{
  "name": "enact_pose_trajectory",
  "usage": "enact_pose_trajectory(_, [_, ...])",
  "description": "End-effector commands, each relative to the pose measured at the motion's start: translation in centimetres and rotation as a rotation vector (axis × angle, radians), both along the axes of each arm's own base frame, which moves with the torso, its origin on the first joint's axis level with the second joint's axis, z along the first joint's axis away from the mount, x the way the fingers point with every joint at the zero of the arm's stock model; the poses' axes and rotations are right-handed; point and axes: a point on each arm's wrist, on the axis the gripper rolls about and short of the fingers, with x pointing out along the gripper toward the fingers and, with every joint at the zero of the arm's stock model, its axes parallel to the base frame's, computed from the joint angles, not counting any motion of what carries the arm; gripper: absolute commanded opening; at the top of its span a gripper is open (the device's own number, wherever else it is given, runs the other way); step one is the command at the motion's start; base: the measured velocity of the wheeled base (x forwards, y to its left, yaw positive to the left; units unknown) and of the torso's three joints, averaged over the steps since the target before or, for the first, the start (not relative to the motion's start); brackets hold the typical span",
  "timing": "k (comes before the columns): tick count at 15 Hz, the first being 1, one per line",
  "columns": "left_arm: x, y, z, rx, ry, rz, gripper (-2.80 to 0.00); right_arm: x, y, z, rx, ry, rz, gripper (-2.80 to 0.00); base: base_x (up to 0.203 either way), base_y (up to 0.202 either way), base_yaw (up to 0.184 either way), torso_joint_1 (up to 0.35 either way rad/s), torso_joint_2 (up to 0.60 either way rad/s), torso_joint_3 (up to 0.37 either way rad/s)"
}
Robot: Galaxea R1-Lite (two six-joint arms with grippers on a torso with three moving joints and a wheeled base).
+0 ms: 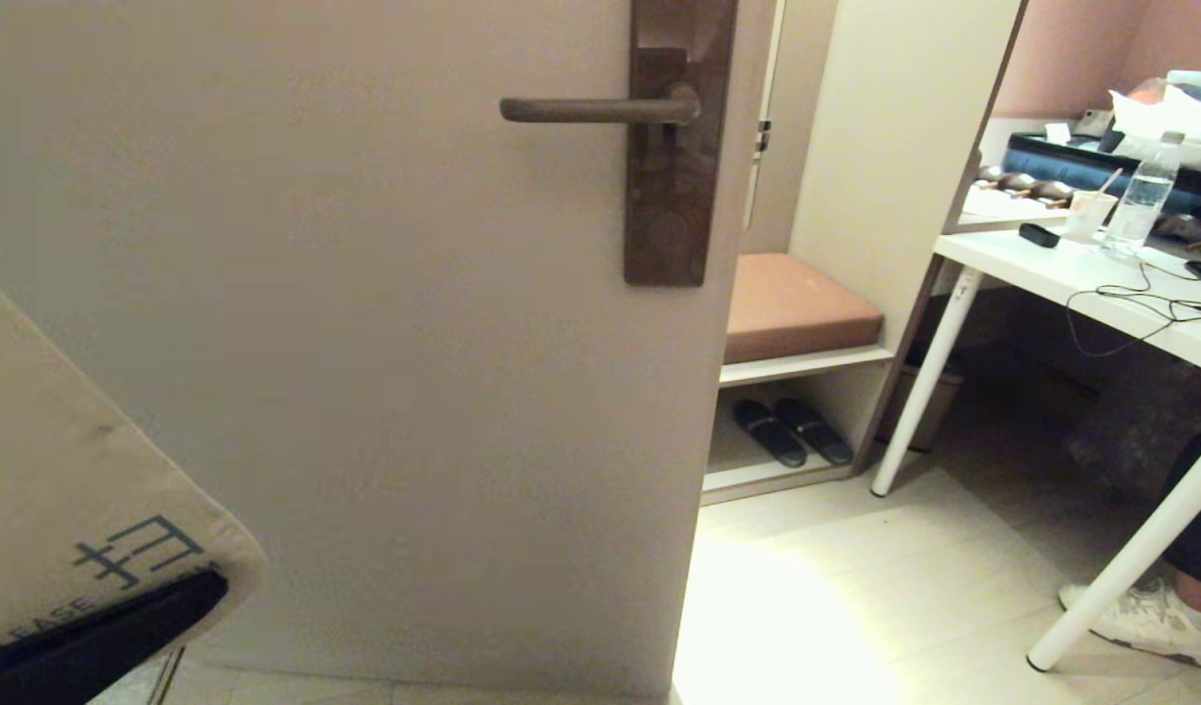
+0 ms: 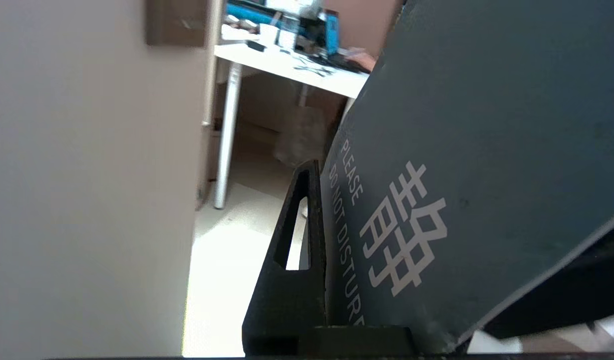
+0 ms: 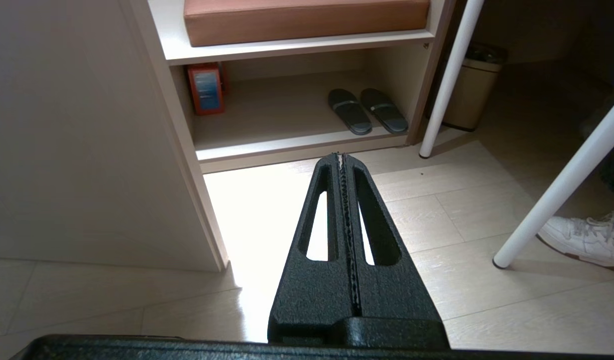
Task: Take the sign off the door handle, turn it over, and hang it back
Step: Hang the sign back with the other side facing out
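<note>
The sign is off the door and sits at the lower left of the head view, tilted, with its pale grey face up. In the left wrist view its slate-blue "PLEASE DO NOT DISTURB" face fills the right half of the picture. My left gripper is shut on the sign's lower end; one black finger shows in front of the card, and the other is hidden behind it. The door handle is bare, on its dark backplate. My right gripper is shut and empty, low over the floor near the door's edge.
The beige door fills the left. Beyond its edge is a bench with a brown cushion and slippers beneath. A white table with a bottle, a bin and a person's shoe are on the right.
</note>
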Motion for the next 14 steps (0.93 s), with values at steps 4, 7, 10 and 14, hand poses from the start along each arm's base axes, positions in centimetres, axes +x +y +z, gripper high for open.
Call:
enact_pose_trajectory(4, [3.4,-0.4,1.9,0.01,0.011,0.063,-2.8,0.0,0.0,0.0,0.0,0.001,-0.001,-2.8,0.0,0.0,0.0,0.0,0.0,0.0])
enact_pose_trajectory(7, [6.0,-0.9,1.9,0.075,-0.001,0.17,-2.8,0.0,0.0,0.0,0.0,0.001,-0.001,-2.8,0.0,0.0,0.0,0.0,0.0,0.0])
enact_pose_trajectory(10, [7.2,-1.1,2.5,0.115,0.03,0.232,-2.8,0.0,0.0,0.0,0.0,0.001,-0.001,-2.8,0.0,0.0,0.0,0.0,0.0,0.0])
enact_pose_trajectory(14, [8.2,-1.4,3.7,0.132,0.075,0.26,-2.8,0.0,0.0,0.0,0.0,0.001,-0.001,-2.8,0.0,0.0,0.0,0.0,0.0,0.0])
